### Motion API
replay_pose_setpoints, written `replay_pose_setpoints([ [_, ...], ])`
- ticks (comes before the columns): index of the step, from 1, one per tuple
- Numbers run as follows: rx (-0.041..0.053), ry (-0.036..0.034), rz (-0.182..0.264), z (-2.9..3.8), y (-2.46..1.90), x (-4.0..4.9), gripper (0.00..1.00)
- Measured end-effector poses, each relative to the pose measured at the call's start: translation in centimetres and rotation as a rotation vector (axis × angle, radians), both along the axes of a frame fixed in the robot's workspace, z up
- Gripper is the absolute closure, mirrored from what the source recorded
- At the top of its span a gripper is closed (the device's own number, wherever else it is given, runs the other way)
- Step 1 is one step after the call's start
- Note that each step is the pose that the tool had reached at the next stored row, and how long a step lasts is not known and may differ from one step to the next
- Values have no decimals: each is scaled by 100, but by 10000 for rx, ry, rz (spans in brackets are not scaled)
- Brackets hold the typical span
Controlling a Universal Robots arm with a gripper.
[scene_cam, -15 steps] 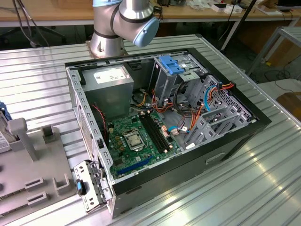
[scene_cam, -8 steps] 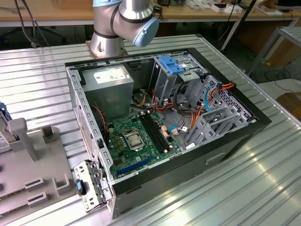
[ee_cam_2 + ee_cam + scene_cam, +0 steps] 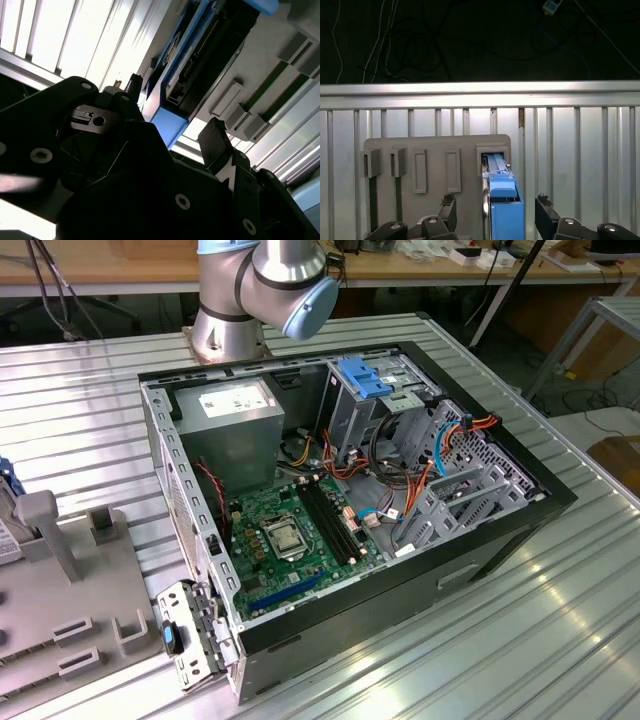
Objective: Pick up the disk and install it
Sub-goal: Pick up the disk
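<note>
While the open computer case (image 3: pixel 480 540) sits on the ribbed metal surface (image 3: pixel 520 640) with its green circuit board (image 3: pixel 290 530) exposed, the arm (image 3: pixel 265 290) rises behind it. A grey holder plate (image 3: pixel 70 580) lies beside the case at the exterior view's left. In the first wrist view the gripper (image 3: pixel 495 205) hangs over this plate, where the disk (image 3: pixel 503 192) stands on edge in one of the slots, its blue plastic frame uppermost. The fingers (image 3: pixel 546 217) are spread apart, one on either side of the disk, with a clear gap between each and the blue frame (neither appears to touch it). The second wrist view shows the same from a low angle, with the dark connector edge of the disk and its blue corner between the two black fingers, and the plate's other slots beyond.
</note>
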State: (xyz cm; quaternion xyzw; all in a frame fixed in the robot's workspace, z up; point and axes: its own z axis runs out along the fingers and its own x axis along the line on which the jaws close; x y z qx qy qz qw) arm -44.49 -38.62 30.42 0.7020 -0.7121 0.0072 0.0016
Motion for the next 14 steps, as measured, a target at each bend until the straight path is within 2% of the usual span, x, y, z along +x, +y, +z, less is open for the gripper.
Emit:
replay_pose_setpoints([
  [2,1,-2,0,-1,0,0,29],
  [3,2,-3,0,-2,0,-1,36],
  [4,2,-6,1,-2,0,-2,36],
  [5,2,-10,1,-2,0,-6,43],
  [10,-13,-31,0,33,24,-21,43],
  [14,-14,-45,0,43,24,-37,43],
])
